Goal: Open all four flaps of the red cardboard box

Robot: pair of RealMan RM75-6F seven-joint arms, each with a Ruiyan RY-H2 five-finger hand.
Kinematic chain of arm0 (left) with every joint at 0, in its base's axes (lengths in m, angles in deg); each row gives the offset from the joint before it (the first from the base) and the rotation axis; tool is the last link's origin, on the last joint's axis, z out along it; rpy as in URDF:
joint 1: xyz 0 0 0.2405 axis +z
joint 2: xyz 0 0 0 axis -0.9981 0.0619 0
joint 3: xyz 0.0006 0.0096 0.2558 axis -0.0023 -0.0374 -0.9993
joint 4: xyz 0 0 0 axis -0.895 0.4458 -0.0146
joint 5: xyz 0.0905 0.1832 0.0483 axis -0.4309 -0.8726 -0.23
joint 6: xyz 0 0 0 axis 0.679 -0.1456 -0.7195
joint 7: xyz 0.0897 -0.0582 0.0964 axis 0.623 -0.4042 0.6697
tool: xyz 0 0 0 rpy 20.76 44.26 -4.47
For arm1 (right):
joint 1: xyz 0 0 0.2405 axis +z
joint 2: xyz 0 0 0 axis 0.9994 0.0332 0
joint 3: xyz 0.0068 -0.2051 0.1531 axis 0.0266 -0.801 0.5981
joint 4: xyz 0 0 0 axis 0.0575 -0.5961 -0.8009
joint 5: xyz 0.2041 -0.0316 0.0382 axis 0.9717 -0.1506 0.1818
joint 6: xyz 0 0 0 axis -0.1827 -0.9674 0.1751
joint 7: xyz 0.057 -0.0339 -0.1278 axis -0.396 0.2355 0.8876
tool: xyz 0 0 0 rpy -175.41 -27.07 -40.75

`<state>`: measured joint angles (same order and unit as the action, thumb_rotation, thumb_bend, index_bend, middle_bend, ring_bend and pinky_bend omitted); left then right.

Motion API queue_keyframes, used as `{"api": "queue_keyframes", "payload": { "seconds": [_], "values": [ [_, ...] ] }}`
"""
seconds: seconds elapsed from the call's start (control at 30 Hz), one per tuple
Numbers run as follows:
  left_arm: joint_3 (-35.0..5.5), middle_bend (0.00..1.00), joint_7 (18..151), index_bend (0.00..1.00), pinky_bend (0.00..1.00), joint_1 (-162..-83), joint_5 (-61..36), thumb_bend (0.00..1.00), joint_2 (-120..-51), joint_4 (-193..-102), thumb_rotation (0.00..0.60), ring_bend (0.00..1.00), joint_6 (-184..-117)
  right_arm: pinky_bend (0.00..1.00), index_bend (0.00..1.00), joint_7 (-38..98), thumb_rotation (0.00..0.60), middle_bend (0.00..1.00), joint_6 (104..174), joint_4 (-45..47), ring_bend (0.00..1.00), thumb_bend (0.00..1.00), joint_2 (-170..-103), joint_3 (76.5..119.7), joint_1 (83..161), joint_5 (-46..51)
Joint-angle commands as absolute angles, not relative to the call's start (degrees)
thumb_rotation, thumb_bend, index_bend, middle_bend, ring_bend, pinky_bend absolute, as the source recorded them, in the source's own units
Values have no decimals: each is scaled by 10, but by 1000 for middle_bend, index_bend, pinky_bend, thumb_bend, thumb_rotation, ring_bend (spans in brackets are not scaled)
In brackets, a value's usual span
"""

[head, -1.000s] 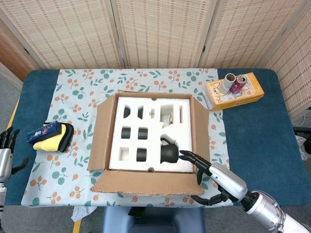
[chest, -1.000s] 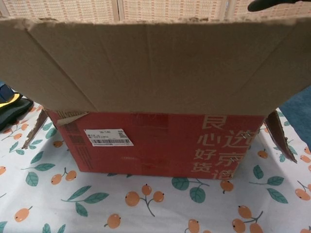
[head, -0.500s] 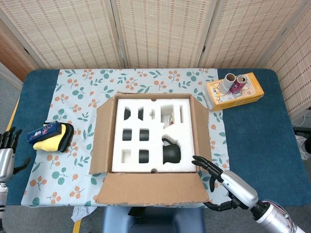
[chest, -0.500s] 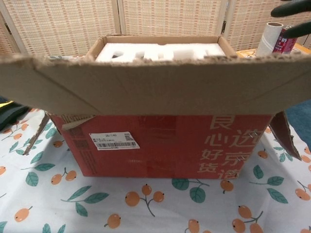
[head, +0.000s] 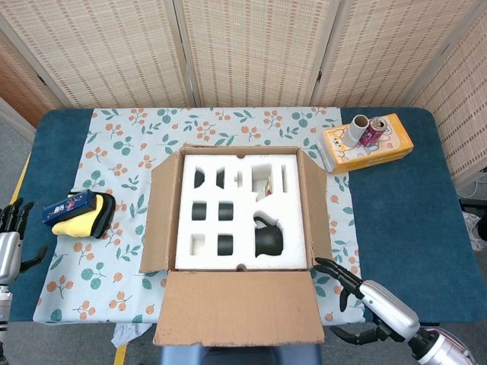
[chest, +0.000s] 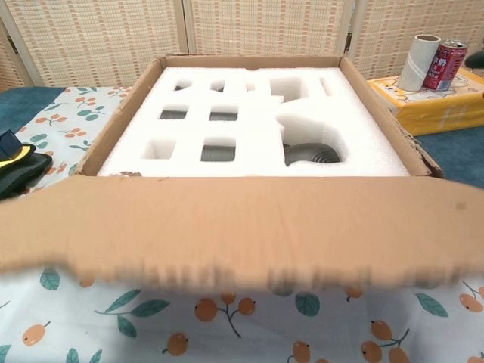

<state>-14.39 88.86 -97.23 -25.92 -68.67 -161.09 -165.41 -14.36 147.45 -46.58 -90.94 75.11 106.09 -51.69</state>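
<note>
The red cardboard box stands mid-table on the floral cloth, and only its brown inner faces show from above. Its left flap, right flap and near flap are folded outward; the far flap shows only as a thin strip. The chest view shows the near flap blurred, hanging toward me. White foam fills the box and holds a black teapot. My right hand hovers off the box's near right corner, fingers spread, holding nothing. My left hand is at the far left edge, fingers apart and empty.
A yellow carton with a paper roll and a red can on it lies at the back right. A yellow cloth with a blue packet lies left of the box. Blue table shows to the right.
The near flap has swung from upright down and outward toward me, uncovering the foam in the chest view. My right hand has pulled back from the box's inside to its near right.
</note>
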Motion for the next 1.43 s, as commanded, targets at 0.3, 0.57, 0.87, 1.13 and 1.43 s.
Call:
{"api": "queue_keyframes", "payload": {
  "seconds": [0.3,0.57,0.87,1.13,1.43],
  "values": [
    [-148,6,901,0,0,-974,-265,380,-689,-1614,600,0,-1656,128,0,144,600,0,1521,-420,0,385,-964,779,974,-422],
    [-152,6,909,0,0,-974,-269,380,-689,-1617,600,0,-1656,0,0,337,600,0,1527,-354,0,385,-1044,820,944,-330],
    [-158,6,927,0,0,-973,-270,380,-688,-1630,600,0,-1656,0,0,493,600,0,1630,-254,0,385,-1169,882,897,-264],
    [-170,6,927,0,0,-970,-293,380,-680,-1646,600,0,-1659,0,0,560,600,0,1665,-202,0,385,-1238,931,885,-187],
    [-174,6,945,0,0,-967,-297,380,-684,-1655,600,0,-1667,0,0,511,600,0,1641,-214,0,385,-1210,923,887,-188]
  ]
}}
